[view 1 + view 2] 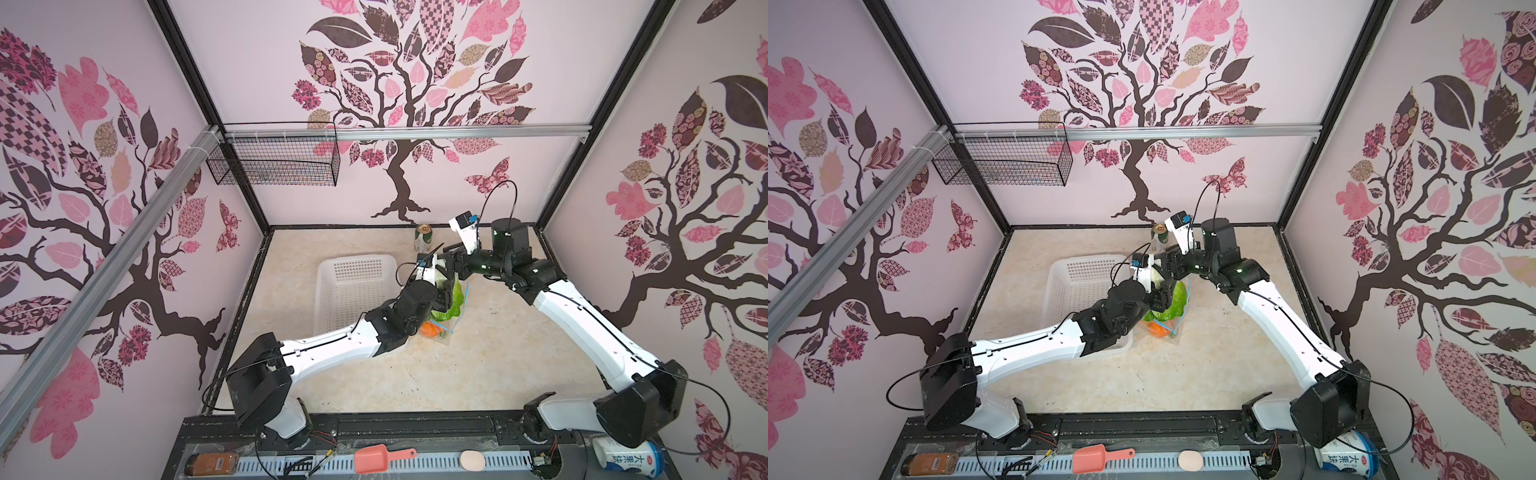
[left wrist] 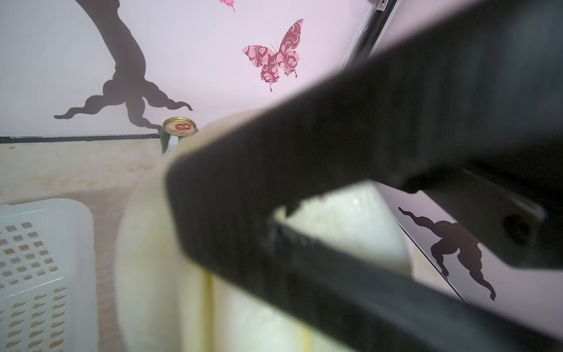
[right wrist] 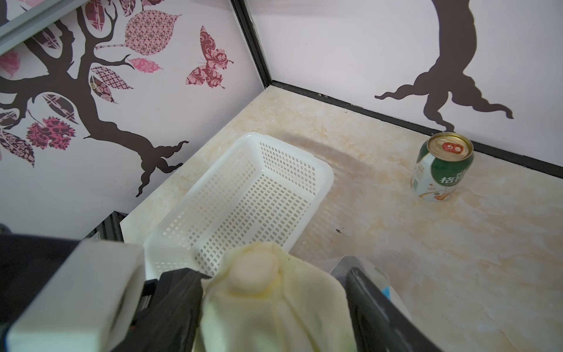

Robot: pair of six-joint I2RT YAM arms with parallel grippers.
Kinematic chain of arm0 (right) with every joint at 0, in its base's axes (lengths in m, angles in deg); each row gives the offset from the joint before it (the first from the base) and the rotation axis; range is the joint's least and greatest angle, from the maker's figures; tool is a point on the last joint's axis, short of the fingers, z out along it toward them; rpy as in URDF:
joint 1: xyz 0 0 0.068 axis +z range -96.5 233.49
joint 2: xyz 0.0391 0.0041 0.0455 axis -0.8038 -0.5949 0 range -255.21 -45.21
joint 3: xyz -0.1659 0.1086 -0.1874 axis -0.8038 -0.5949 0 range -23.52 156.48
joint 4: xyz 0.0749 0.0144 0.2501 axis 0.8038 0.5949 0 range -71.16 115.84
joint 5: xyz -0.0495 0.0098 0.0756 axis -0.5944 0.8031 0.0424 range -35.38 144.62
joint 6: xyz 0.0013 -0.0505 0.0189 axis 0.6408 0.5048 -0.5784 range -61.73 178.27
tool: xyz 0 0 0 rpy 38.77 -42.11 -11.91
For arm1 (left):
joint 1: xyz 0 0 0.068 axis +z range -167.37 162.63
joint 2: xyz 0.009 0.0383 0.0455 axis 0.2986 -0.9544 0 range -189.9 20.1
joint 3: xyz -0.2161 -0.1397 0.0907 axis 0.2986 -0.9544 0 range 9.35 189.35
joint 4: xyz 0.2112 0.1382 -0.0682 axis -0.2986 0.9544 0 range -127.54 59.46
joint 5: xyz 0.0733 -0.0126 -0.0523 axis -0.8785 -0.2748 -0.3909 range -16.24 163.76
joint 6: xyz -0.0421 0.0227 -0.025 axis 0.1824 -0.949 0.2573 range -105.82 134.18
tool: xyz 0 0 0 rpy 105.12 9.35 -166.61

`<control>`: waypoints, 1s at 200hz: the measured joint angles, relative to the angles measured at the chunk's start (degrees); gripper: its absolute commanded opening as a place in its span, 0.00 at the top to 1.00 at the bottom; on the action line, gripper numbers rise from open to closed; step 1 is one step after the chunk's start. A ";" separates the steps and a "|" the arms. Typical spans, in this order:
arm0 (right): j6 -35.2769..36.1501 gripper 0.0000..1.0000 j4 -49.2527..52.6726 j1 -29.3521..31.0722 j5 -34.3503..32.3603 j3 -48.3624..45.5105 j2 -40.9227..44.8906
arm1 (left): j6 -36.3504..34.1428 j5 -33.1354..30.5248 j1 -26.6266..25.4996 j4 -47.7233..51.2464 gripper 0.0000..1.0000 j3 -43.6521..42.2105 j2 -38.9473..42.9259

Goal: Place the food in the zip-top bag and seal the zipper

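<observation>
Beige marble-look bench (image 1: 478, 374), pink tree-print walls all round. White basket (image 1: 332, 291) sits left of centre in both top views. Drink can (image 1: 423, 237) is upright by the back wall, well apart from the work.

Both my arms meet just right of the basket, over the lettuce (image 1: 458, 297). My right claw (image 3: 274, 274) straddles its pale stem end. The right wrist view shows one finger against each side, jaws wide because the stem is fat, so I read that as a grip on the lettuce. Holding the stem end makes sense, since the leafy end goes in first.

My left claw (image 1: 446, 291) lies right alongside the lettuce. Its own fingers don't show clearly; the left wrist view is mostly blurred dark metal and pale lettuce. That claw is part open, but I can't tell if it's holding anything. My guess is it's steadying the lettuce or the bag mouth.

The bag (image 1: 452, 332) lies crinkled on the bench, lower centre, with a carrot (image 1: 430, 329) apparently inside. The blue zipper (image 1: 1188, 293) curves along the lettuce's right side and is not closed. The lettuce looks part way into the mouth, leafy end toward the carrot, but my left arm hides how deep.

The basket looks empty in the right wrist view, so this is probably the last item before sealing. Risk: the thin bag slides or its mouth folds under the push.
</observation>
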 measured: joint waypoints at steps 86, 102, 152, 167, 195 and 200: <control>0.87 0.15 0.52 -0.76 3.30 -3.26 0.83 | -0.02 -0.46 0.04 0.04 0.35 0.11 -1.53; 0.59 0.16 0.00 -0.92 4.42 -3.61 0.83 | -0.04 -0.68 0.09 0.04 0.35 0.11 -1.60; 0.28 0.16 -1.95 -1.29 6.43 -4.46 0.22 | -1.11 -0.31 0.39 -0.04 0.35 0.13 -1.79; 0.22 0.21 -2.56 -1.29 6.64 -4.44 -0.52 | -1.42 0.11 0.79 0.02 0.35 0.11 -1.79; -0.66 0.42 -3.28 -1.25 6.88 -3.93 -2.43 | -2.14 0.17 1.05 0.66 0.35 0.09 -1.81; -0.59 0.48 -3.43 -1.20 6.88 -3.93 -2.62 | -2.32 0.11 1.09 0.90 0.34 0.09 -1.81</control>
